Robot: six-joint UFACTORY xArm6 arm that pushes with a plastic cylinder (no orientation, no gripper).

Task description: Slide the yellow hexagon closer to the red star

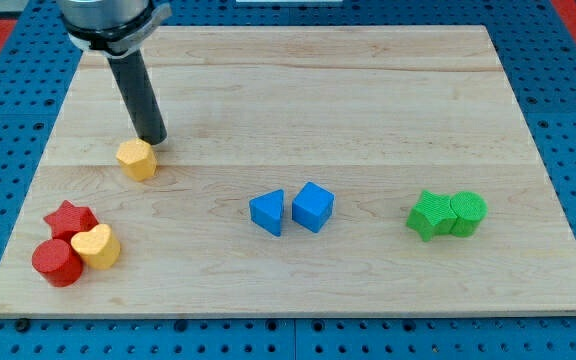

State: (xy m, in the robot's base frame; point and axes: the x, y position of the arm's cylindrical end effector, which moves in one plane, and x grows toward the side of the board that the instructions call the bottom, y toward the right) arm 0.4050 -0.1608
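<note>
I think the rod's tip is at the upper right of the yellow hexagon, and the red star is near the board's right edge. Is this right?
Not quite: the camera view shows the red star near the board's left edge. My tip is indeed at the yellow hexagon's upper right.

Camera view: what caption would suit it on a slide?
My tip sits just above the yellow hexagon, ready to nudge it toward the red star.

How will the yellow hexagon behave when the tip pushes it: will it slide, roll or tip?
The yellow hexagon looks low and flat-bottomed, so it probably slides, not rolls or tips. My tip touches its upper right edge, off centre, so it may turn a little. The board looks smooth, so likely little drag.
</note>
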